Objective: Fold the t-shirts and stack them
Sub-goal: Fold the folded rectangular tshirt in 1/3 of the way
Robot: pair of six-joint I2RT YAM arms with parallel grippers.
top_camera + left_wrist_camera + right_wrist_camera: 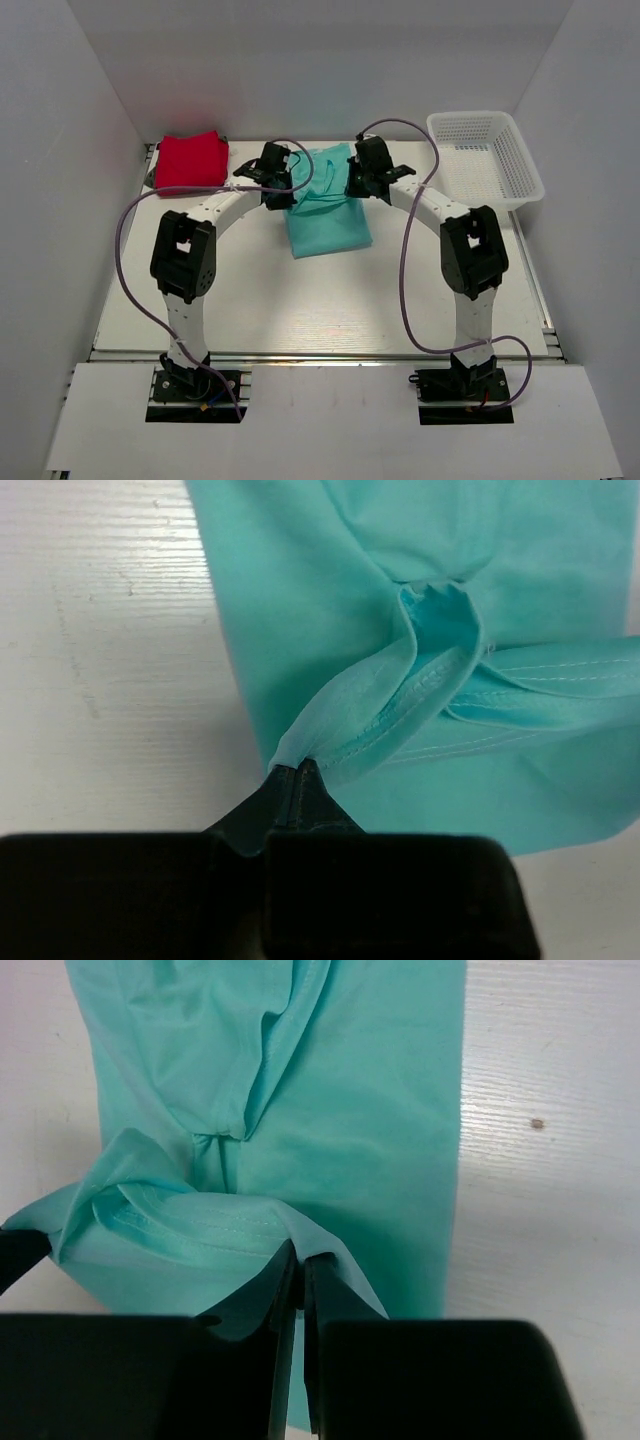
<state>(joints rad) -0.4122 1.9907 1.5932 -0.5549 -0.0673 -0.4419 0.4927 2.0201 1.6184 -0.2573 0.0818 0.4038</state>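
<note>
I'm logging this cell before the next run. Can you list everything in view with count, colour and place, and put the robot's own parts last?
teal t-shirt: one, teal, partly folded, far middle of the table between the arms
red t-shirt: one, red, folded, far left corner
basket: one, white mesh, far right corner
table: one, white, under everything
cables: two, purple, one looping beside each arm
left arm: one, black and white, near left
right arm: one, black and white, near right
left end effector: one, black, shut on the teal t-shirt's edge
right end effector: one, black, shut on the teal t-shirt's edge
</note>
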